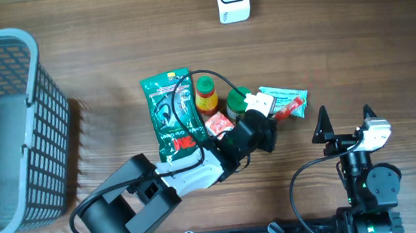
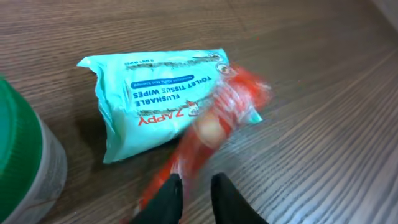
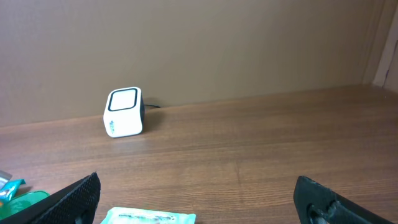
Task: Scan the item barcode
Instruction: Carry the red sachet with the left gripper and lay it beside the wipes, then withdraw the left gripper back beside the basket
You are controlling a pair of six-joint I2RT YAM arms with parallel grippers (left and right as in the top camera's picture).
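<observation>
Just ahead of the barely parted left claw (image 2: pixel 196 200) is the red packet (image 2: pixel 219 121), blurred.

shop checkout mock-up: scanner (image 1: pixel 232 0), basket (image 1: pixel 51 130), groceries (image 1: pixel 169 108).

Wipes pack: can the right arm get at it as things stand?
Probably yes. The right gripper stands open beside the wipes pack, with only table between them. The left gripper sits at the pack's far end, and a red packet is in the air over it.
</observation>
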